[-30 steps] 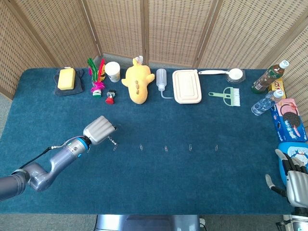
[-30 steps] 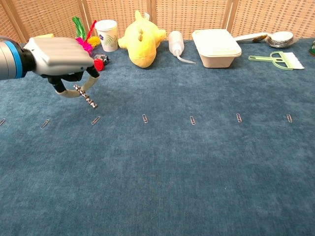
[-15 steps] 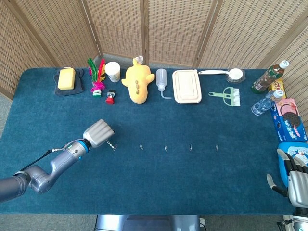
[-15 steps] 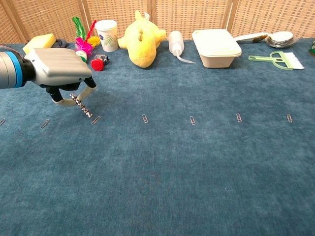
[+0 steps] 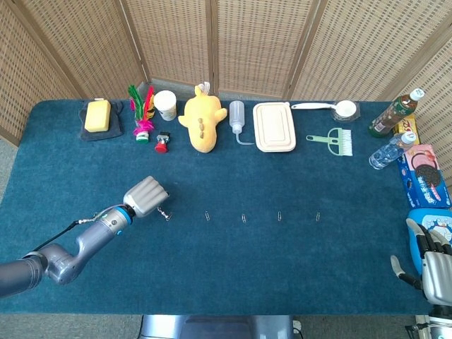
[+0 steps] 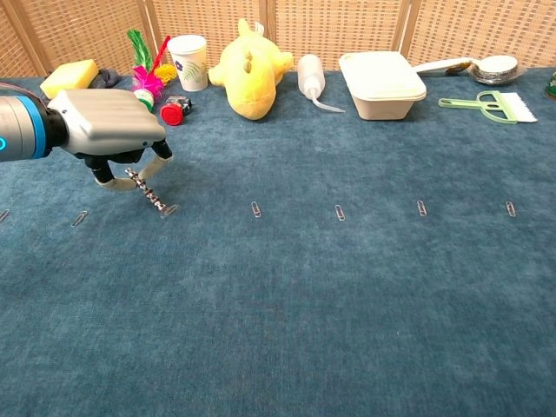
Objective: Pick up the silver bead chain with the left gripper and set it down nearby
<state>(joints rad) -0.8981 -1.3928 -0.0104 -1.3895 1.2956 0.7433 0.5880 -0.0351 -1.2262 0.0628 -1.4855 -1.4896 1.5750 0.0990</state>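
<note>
A short silver bead chain hangs slanting down from my left hand, pinched between its fingertips; its lower end reaches the blue cloth next to a paper clip. In the head view the left hand sits left of centre, with the silver bead chain showing just under its fingers. My right hand hovers over the table's front right corner, fingers apart and holding nothing.
A row of paper clips runs across the middle of the cloth. Along the back stand a yellow sponge, feather toys, a paper cup, a yellow plush, a squeeze bottle and a lunch box. Bottles and snack packs sit at right.
My left hand has come down and slightly left with the chain; the chain's lower end now meets the cloth beside a paper clip. The right hand has not moved.
</note>
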